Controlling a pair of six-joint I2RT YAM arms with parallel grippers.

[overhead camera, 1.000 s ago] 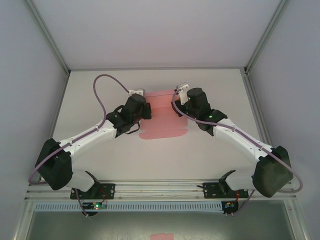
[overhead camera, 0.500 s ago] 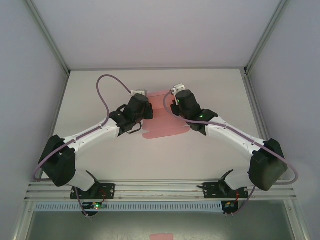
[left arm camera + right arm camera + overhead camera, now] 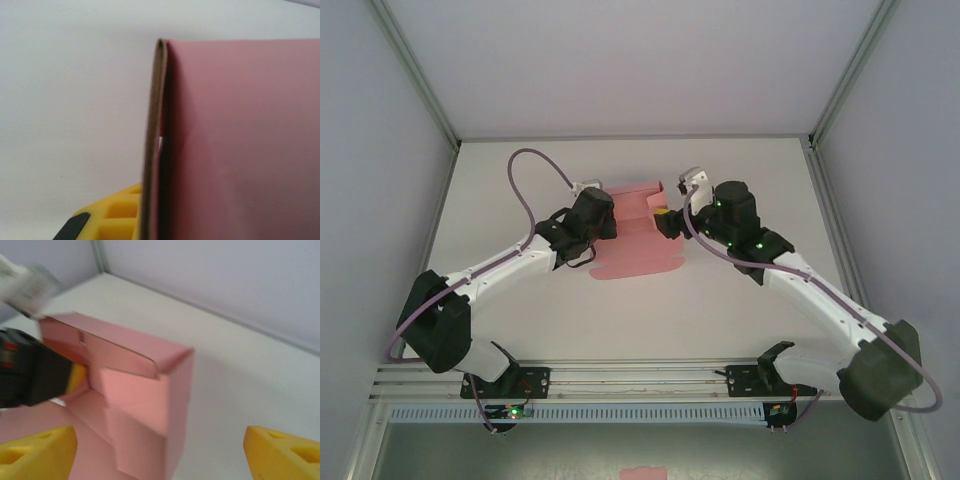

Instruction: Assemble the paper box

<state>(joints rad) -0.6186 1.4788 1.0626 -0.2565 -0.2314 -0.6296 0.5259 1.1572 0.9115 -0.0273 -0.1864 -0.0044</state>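
One pink box (image 3: 635, 255) sits mid-tabletop (image 3: 520, 180) toward the far side, with its near panels lying flat and its far walls folded upright. Of the two grippers, the left gripper (image 3: 610, 214) is closed on a raised wall at the box's left side, pinching the thin card, probably to keep that wall standing and stop the sheet from sliding. The right gripper (image 3: 664, 218) hangs open just right of the box, holding nothing, apparently placed to take the next flap.
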